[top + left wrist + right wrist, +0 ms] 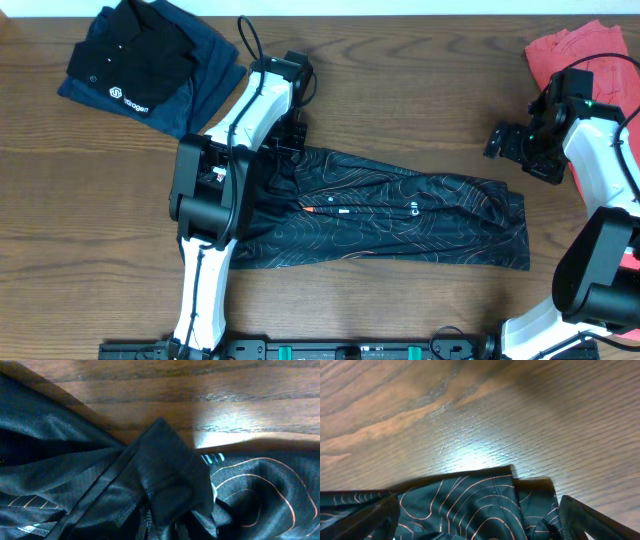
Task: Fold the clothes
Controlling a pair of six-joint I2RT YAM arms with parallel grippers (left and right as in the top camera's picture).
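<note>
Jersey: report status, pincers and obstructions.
Left pincer at back edge of jersey, left of middle, fabric bunched, grip unconfirmed. Right pincer open, off the cloth. It lies as a long strip. Dark stack, red garment clear of it.

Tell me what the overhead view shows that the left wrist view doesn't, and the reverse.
Overhead only: the whole jersey laid out, the black polo, the coral-red garment, the left gripper and right gripper. Left wrist only: a raised, bunched fold and small teal marks up close. Both: the jersey's orange contour lines on the wooden table.
</note>
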